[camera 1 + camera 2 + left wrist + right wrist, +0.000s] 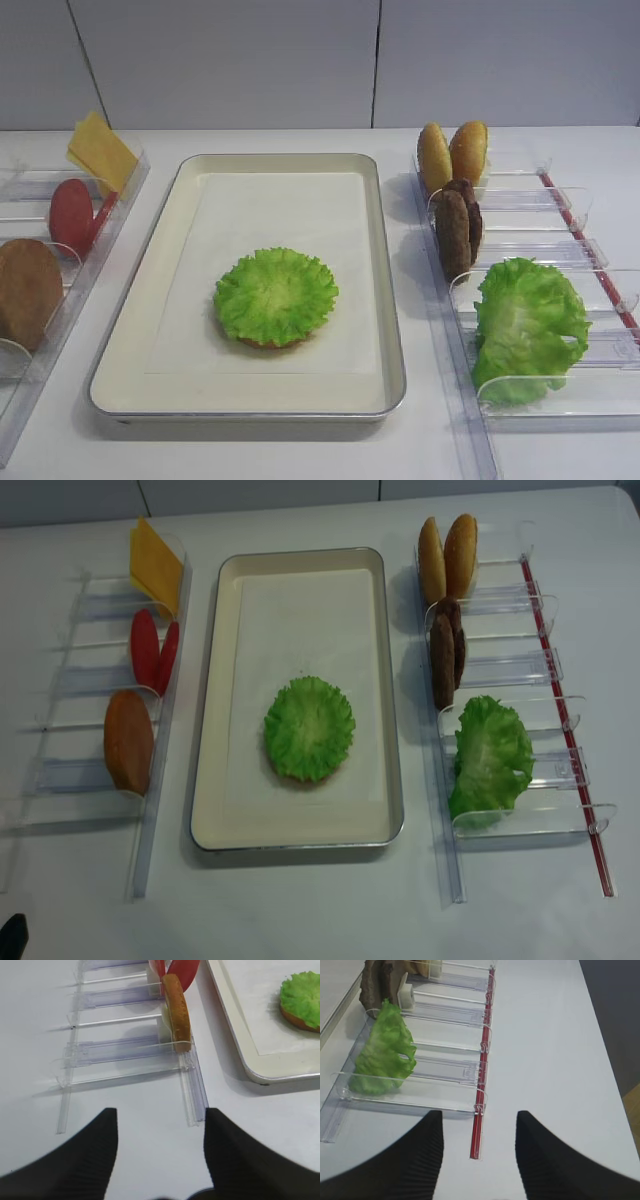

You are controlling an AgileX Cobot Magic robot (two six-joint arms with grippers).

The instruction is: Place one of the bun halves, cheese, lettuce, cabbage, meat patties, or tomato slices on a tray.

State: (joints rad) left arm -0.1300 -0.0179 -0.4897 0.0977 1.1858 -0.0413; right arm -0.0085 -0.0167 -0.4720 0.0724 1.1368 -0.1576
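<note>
there, frilly green lettuce (pixel 275 296) tops a bun on the tray (pixel 130 330); both jaws open, empty.

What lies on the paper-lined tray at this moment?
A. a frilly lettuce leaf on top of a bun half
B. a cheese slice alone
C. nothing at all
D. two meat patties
A: the round frilly lettuce covers a bun half whose brown edge shows beneath it, on the tray.
</note>
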